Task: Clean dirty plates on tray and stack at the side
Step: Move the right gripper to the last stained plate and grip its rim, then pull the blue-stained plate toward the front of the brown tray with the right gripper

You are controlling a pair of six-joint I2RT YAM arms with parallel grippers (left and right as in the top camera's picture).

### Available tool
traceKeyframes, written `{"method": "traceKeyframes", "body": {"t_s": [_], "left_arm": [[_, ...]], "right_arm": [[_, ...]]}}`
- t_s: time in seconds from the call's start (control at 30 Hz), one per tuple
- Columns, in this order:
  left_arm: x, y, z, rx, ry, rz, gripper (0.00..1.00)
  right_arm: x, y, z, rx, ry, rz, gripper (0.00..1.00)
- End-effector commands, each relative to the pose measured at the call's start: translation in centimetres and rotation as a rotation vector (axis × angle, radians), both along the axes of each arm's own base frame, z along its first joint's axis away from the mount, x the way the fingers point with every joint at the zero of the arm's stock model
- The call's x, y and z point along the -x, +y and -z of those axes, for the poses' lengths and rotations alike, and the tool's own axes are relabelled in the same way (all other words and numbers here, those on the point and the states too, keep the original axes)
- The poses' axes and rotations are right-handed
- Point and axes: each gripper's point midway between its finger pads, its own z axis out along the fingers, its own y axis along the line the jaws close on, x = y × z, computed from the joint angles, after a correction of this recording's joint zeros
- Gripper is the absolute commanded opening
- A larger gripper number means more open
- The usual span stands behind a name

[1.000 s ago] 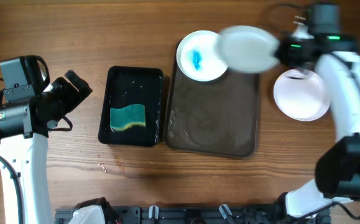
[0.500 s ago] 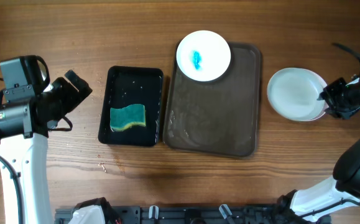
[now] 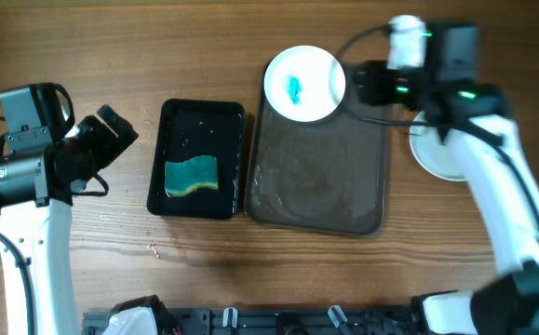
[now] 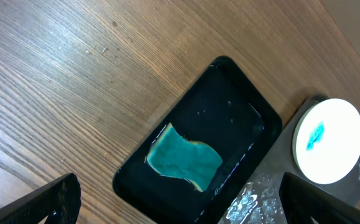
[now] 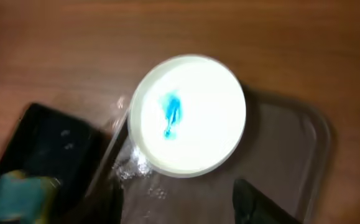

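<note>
The smeared plate (image 3: pixel 304 84) is my target. Working down in size, the tray (image 3: pixel 320 181) sits mid-table and carries that plate on its far left corner, overhanging the rim, while a plain white plate (image 3: pixel 427 154) lies on the table (image 3: pixel 204 37) just right of the tray, partly under my right arm (image 3: pixel 497 181). The smeared plate looks stiff, light, glossy and breakable, and is likely slick where wet, so I'd pinch its raised rim. My right gripper (image 5: pixel 180 202) hovers by its edge, fingers about half open and empty; the left gripper (image 4: pixel 180 205), fully open and empty, hangs near the black tray (image 4: pixel 226 102) with the sponge (image 4: pixel 183 163).
</note>
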Motion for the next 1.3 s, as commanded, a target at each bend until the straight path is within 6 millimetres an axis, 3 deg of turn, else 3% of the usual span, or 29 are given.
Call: {"method": "traceKeyframes", "body": {"t_s": [0.0,0.17,0.33,0.37,0.4,0.47,0.5,0.53,0.57,0.63,0.73,0.8,0.87,0.97,1.13,1.2,1.27], "left_arm": [[-0.1,0.1,-0.6,0.008,-0.018,-0.01,1.0],[-0.1,0.1,-0.6,0.008,-0.018,-0.01,1.0],[-0.1,0.1,-0.6,0.008,-0.018,-0.01,1.0],[-0.1,0.1,-0.6,0.008,-0.018,-0.01,1.0],[-0.1,0.1,-0.6,0.008,-0.018,-0.01,1.0],[-0.1,0.1,-0.6,0.008,-0.018,-0.01,1.0],[-0.1,0.1,-0.6,0.008,-0.018,-0.01,1.0],[-0.1,0.1,-0.6,0.008,-0.018,-0.01,1.0],[-0.1,0.1,-0.6,0.008,-0.018,-0.01,1.0],[-0.1,0.1,-0.6,0.008,-0.017,-0.01,1.0],[-0.1,0.1,-0.6,0.008,-0.018,-0.01,1.0],[-0.1,0.1,-0.6,0.008,-0.018,-0.01,1.0],[-0.1,0.1,-0.6,0.008,-0.018,-0.01,1.0],[-0.1,0.1,-0.6,0.008,-0.018,-0.01,1.0],[-0.1,0.1,-0.6,0.008,-0.018,-0.01,1.0],[-0.1,0.1,-0.6,0.008,-0.018,-0.01,1.0],[-0.1,0.1,-0.6,0.008,-0.018,-0.01,1.0]], "right_arm": [[-4.0,0.5,7.0,0.133,0.016,0.026,0.61],[-8.9,1.5,14.6,0.081,-0.011,0.073,0.72],[-9.7,0.3,18.9,0.134,0.015,0.119,0.73],[-9.5,-0.2,19.9,0.157,0.036,0.135,0.69],[-9.2,-0.7,20.8,0.179,0.057,0.149,0.6],[-8.9,-0.9,21.3,0.187,0.077,0.149,0.37],[-8.7,-0.9,21.4,0.186,0.084,0.149,0.31],[-8.6,-0.8,21.1,0.166,0.095,0.162,0.35],[-8.5,-0.7,20.7,0.161,0.094,0.164,0.48],[-8.5,-0.7,19.8,0.166,0.082,0.156,0.52],[-8.1,-0.5,19.8,0.159,0.101,0.144,0.23],[-6.8,-0.3,20.7,0.154,0.165,0.121,0.04],[-6.0,-0.4,21.2,0.16,0.204,0.119,0.04],[-3.7,-0.2,19.5,0.117,0.293,0.135,0.04],[2.5,-1.5,9.9,0.134,0.348,0.13,0.04],[5.9,-2.1,6.2,0.116,0.372,0.161,0.04],[8.4,-2.6,5.1,0.085,0.438,0.233,0.04]]}}
